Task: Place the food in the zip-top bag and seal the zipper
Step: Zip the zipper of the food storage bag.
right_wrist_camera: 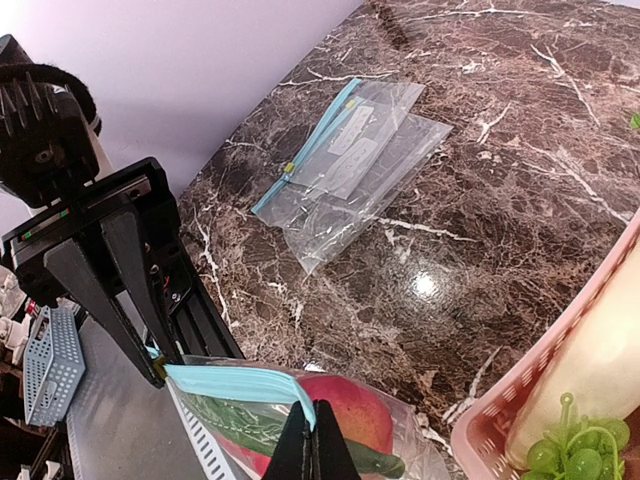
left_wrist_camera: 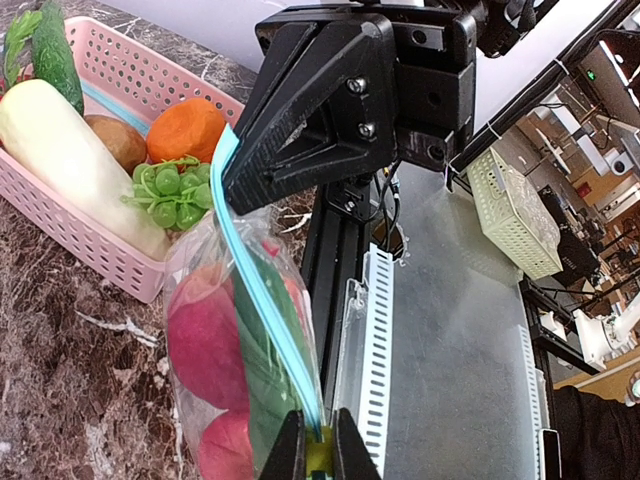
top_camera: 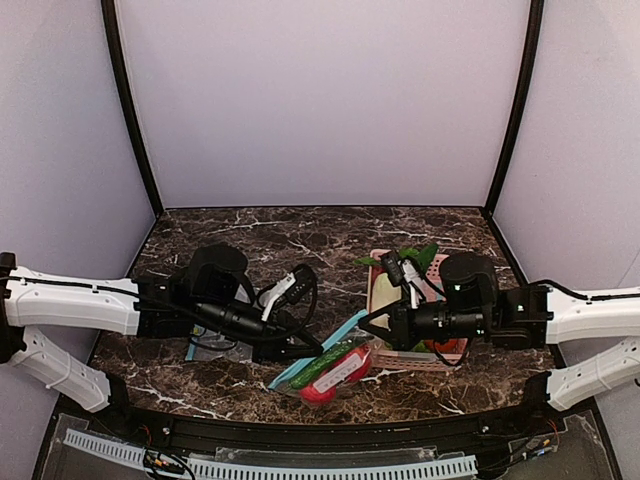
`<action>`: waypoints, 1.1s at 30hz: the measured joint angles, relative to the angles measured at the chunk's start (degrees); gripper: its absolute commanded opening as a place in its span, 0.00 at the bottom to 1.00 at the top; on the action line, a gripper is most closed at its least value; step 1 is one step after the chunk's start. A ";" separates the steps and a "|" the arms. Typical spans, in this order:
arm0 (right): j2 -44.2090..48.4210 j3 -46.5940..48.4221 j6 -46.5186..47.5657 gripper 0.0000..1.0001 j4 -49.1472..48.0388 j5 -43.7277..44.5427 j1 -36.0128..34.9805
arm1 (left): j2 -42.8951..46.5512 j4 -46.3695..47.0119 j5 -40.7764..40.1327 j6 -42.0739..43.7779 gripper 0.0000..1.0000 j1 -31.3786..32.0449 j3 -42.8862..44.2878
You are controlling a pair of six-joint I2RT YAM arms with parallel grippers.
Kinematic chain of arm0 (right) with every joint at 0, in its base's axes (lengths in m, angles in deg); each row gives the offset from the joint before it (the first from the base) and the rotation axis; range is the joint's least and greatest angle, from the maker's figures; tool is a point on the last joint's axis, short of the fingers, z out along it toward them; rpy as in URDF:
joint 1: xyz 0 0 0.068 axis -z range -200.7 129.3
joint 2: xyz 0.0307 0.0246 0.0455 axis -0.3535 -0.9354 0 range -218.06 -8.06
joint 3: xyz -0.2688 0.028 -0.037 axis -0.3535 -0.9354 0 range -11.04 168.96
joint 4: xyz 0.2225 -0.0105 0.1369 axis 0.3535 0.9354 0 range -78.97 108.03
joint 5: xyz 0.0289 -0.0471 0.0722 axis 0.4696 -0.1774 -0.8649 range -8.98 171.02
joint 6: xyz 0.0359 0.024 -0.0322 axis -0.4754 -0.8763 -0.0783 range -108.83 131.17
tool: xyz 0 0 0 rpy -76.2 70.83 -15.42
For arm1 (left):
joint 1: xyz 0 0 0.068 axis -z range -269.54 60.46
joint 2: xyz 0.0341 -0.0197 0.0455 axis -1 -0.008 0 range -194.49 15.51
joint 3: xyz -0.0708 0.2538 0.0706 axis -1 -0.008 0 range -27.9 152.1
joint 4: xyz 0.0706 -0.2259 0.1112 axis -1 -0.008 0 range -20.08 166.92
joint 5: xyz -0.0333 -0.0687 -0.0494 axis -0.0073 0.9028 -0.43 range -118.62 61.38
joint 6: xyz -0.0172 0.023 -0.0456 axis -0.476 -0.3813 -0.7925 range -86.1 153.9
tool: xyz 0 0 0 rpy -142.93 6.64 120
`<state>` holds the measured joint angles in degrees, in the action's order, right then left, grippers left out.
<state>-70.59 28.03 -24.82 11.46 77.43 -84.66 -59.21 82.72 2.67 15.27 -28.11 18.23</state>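
On the dark marble table (top_camera: 250, 235), just beside the pink plastic basket (left_wrist_camera: 90, 240), the filled clear zip-top bag (top_camera: 335, 372) is being sealed. The left gripper (left_wrist_camera: 320, 455) and right gripper (right_wrist_camera: 312, 445) pinch its light blue zipper (left_wrist_camera: 258, 280) (at opposite ends). Next, I think, one pinch must slide along it.

The clear zip-top bag (top_camera: 345, 372) sits full near the 6 o'clock edge of the counter (top_camera: 250, 240). Inside it, two round red-pink fruits (left_wrist_camera: 205, 345) lie against a dark green cucumber (left_wrist_camera: 262, 395). The light blue zipper (left_wrist_camera: 262, 295) lines its raised mouth edge, running from 7 toward 1 o'clock in the top view.
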 measured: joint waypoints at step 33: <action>5.49 -0.52 -0.33 0.00 5.40 2.14 3.76 | 4.35 -1.88 0.59 0.04 0.01 -1.68 -3.23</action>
<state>-65.10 27.51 -25.15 16.85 79.57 -80.90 -54.86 80.85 3.26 15.32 -29.79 14.99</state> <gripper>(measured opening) 0.004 0.066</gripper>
